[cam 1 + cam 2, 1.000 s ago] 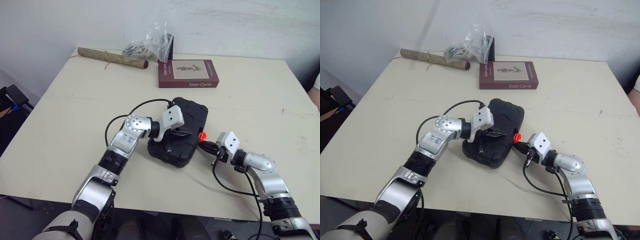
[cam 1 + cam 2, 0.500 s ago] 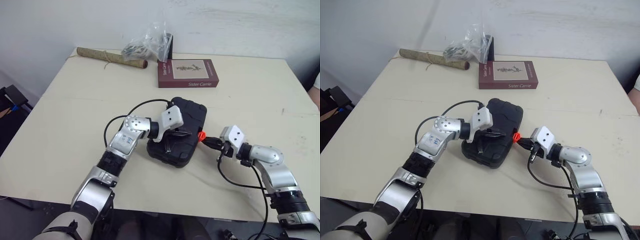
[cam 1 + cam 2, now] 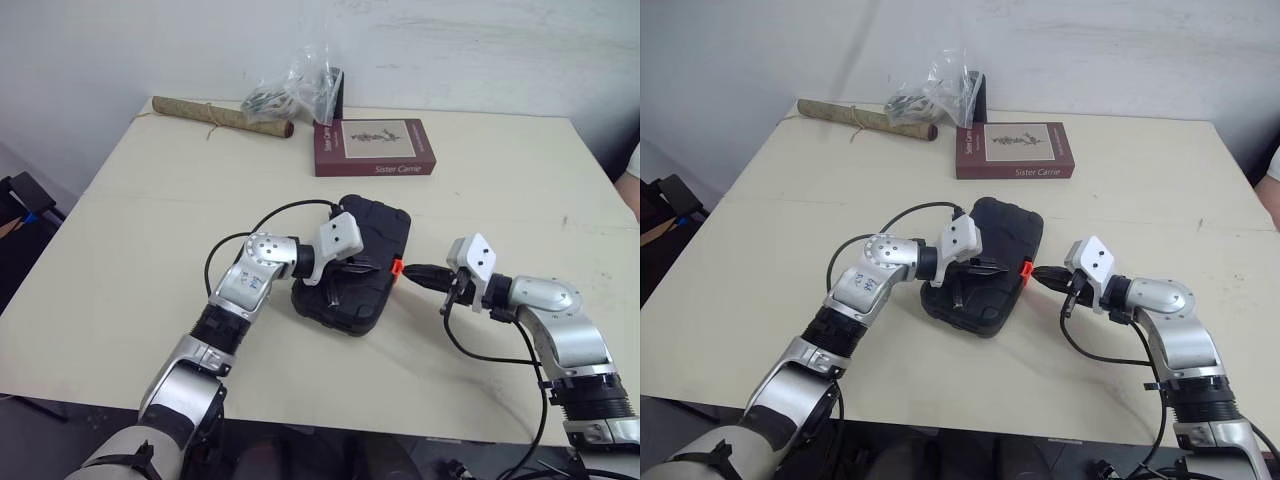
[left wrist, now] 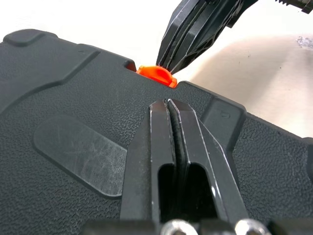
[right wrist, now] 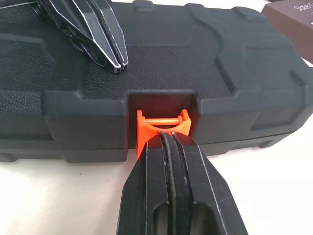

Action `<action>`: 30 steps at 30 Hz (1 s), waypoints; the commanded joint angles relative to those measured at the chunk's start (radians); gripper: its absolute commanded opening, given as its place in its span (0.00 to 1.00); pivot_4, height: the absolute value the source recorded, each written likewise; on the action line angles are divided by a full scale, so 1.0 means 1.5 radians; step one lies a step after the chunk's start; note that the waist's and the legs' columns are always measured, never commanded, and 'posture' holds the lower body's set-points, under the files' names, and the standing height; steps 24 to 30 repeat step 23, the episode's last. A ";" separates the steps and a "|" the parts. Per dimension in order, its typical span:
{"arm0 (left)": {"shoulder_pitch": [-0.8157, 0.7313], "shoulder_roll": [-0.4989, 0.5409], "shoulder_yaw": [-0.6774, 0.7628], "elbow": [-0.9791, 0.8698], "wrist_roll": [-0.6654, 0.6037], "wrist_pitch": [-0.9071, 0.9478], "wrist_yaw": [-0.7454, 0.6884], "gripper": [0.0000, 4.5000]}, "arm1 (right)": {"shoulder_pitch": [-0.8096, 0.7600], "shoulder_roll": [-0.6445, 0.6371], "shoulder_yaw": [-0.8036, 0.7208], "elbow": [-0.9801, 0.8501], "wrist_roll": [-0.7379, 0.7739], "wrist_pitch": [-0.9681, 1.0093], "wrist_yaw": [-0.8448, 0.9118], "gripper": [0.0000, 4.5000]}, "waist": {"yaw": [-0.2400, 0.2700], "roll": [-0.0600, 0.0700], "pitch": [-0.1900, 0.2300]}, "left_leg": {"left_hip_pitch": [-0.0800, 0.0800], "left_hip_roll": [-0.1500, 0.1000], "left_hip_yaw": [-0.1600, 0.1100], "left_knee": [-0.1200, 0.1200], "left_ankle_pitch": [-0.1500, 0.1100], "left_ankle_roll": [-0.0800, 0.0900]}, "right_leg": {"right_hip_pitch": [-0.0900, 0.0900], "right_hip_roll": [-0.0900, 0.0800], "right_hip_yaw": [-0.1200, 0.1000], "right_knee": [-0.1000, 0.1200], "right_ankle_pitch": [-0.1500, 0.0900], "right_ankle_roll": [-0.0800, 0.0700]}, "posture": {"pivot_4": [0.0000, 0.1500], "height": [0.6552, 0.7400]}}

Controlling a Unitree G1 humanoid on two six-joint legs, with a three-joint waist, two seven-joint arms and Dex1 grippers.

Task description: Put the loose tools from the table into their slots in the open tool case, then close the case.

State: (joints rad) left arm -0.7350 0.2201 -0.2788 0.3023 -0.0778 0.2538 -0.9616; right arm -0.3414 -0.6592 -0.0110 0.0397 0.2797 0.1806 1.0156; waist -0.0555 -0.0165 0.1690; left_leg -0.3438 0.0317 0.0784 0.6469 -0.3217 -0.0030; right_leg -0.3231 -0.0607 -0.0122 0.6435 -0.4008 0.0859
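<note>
1. One case (image 3: 375,235), shut, on table (image 3: 150,220); one orange latch (image 3: 397,266); one book (image 3: 373,147).
2. Both closed: left gripper (image 4: 167,102) on case, right gripper (image 5: 166,134) tips touching latch.
3. Since before, right gripper rose a little.

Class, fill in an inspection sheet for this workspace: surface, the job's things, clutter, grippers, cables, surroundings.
Surface: beige table, with the case near its middle.
Job's things: black case, lid down; orange latch on the side facing the right arm.
Clutter: book, roll and plastic bag along the far edge.
Grippers: left gripper shut, tips on the lid; right gripper shut, tips at the latch.
Cables: left cable loops above that arm; right cable sags by that forearm.
Surroundings: white wall behind; dark items on the floor to the left.
</note>
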 commanded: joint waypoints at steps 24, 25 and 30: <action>0.267 0.445 0.402 0.061 -0.123 -0.244 -0.041 1.00 | 0.307 -0.211 -0.393 0.085 0.041 -0.231 0.094 0.97 | 0.020 -0.001 0.011 | -0.017 -0.004 -0.003 0.002 -0.001 0.007 | -0.012 -0.005 -0.005 -0.004 0.000 0.000 | 1.00 1.00; 0.267 0.445 0.402 0.061 -0.123 -0.244 -0.041 1.00 | 0.307 -0.211 -0.393 0.085 0.041 -0.231 0.094 0.97 | 0.020 -0.001 0.011 | -0.017 -0.004 -0.003 0.002 -0.001 0.007 | -0.012 -0.005 -0.005 -0.004 0.000 0.000 | 1.00 1.00; 0.267 0.445 0.402 0.061 -0.123 -0.244 -0.041 1.00 | 0.307 -0.211 -0.393 0.085 0.041 -0.231 0.094 0.97 | 0.020 -0.001 0.011 | -0.017 -0.004 -0.003 0.002 -0.001 0.007 | -0.012 -0.005 -0.005 -0.004 0.000 0.000 | 1.00 1.00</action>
